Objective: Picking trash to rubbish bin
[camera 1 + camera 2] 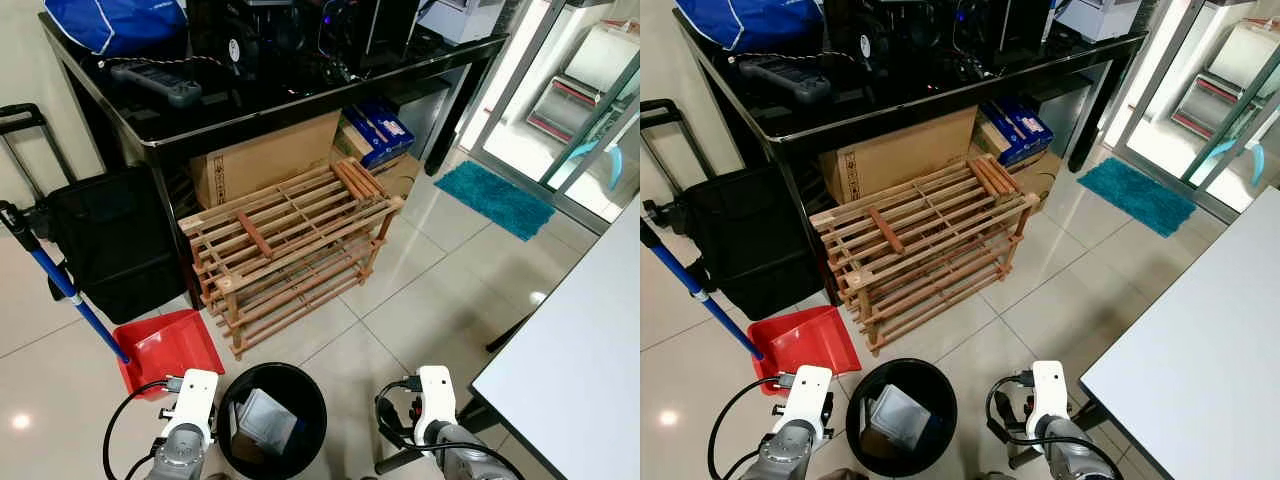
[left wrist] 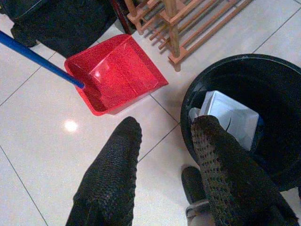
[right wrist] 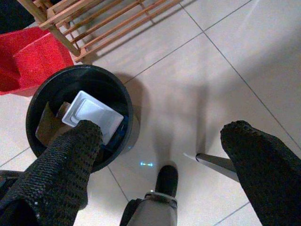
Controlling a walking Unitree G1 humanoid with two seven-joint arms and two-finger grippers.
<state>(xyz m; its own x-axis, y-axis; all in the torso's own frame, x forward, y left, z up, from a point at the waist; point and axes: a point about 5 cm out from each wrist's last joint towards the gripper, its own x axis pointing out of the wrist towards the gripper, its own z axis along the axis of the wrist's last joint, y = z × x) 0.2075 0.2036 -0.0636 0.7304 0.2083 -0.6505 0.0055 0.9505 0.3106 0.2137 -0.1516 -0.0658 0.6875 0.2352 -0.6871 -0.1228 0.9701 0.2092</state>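
While the robot stood on the glossy tiled floor (image 1: 420, 290), a black trolley bag (image 1: 115, 240) stood at its far left, against the leg of a black glass desk (image 1: 250, 110). Just beside the bag lay a red dustpan (image 1: 165, 345) with a blue handle (image 1: 75, 300). The left gripper (image 2: 162, 176) hung above the tiles between the dustpan and the black rubbish bin (image 1: 272, 418); its two black fingers (image 2: 113, 174) were spread apart and grasped nothing. The bin stood on the floor between both arms, just in front of a wooden slatted rack (image 1: 290, 250). Inside the bin rested the trash: a white tray-like packet (image 3: 91, 115) on a piece of brown cardboard (image 3: 47, 129). The right gripper (image 3: 160, 162) hovered over the bare tiles to the right of the bin, its fingers also wide apart and empty. Further right were a white table (image 1: 580, 350) and a teal mat (image 1: 495, 198) near a glass door.
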